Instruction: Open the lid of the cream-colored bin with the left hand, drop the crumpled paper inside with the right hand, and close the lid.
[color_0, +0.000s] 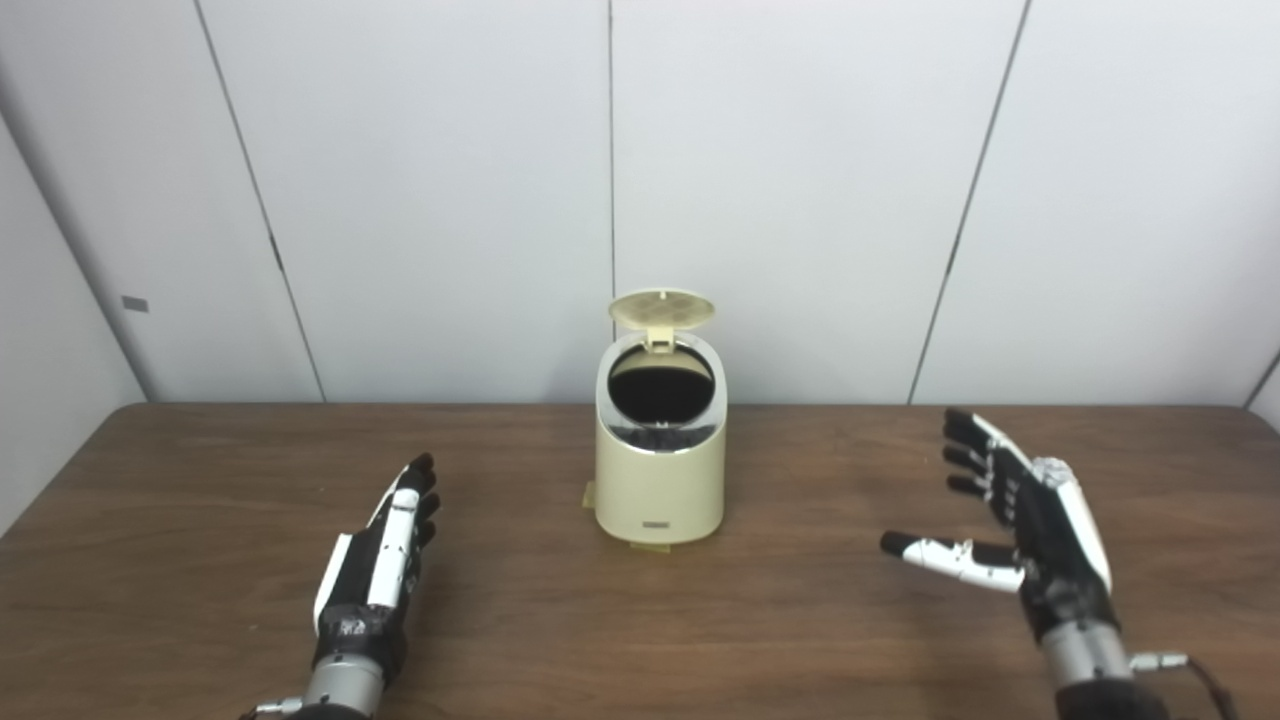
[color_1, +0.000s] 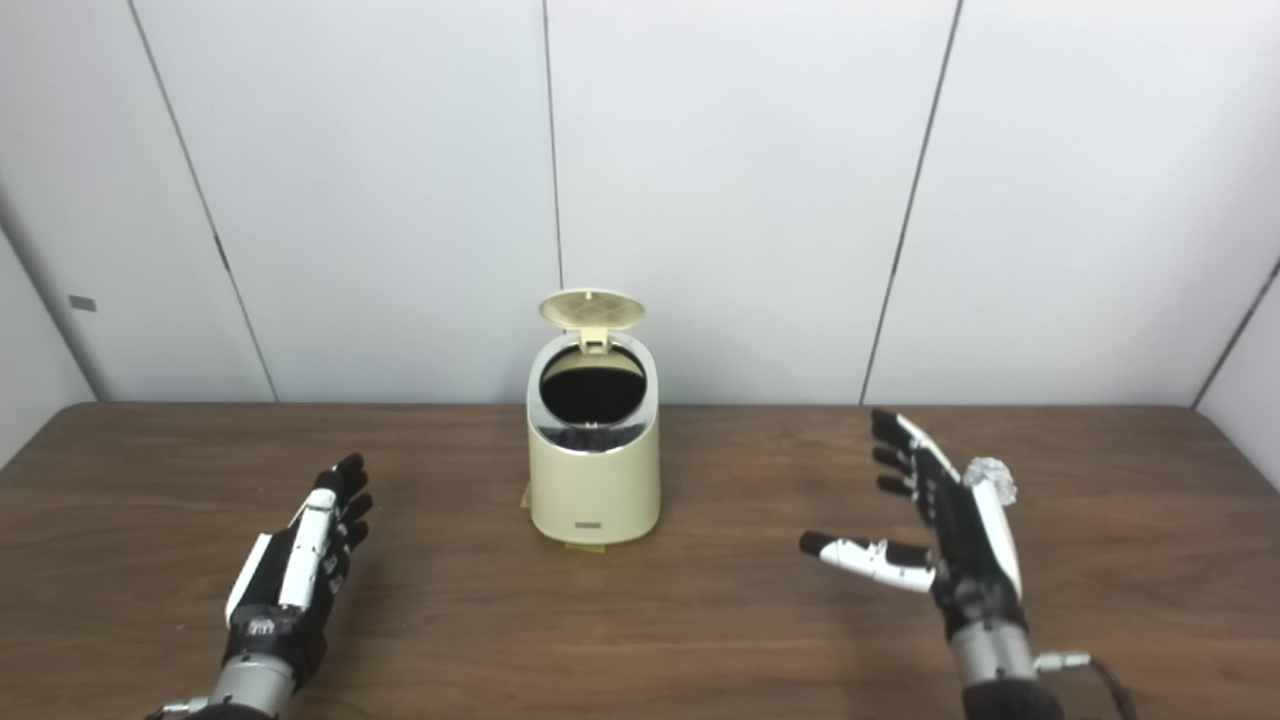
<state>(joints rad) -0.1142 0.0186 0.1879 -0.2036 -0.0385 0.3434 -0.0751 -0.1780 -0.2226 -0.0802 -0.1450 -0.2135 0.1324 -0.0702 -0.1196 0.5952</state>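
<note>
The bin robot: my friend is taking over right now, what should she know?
Left hand: open, holding nothing, left of the bin.
Right hand: open, holding nothing.
Cream-colored bin: mid-table, lid already flipped up.
Crumpled paper: on the table, just behind the right hand, not grasped.
Done: lid open.
Left: pick up the paper, drop it in, close the lid.

A cream-coloured round plastic bin (color_0: 660, 470) stands mid-table on the brown wooden table (color_0: 200, 480), near its back edge. A crumpled paper ball (color_1: 989, 480) lies well right of it, just behind the right hand (color_1: 950, 540).
</note>
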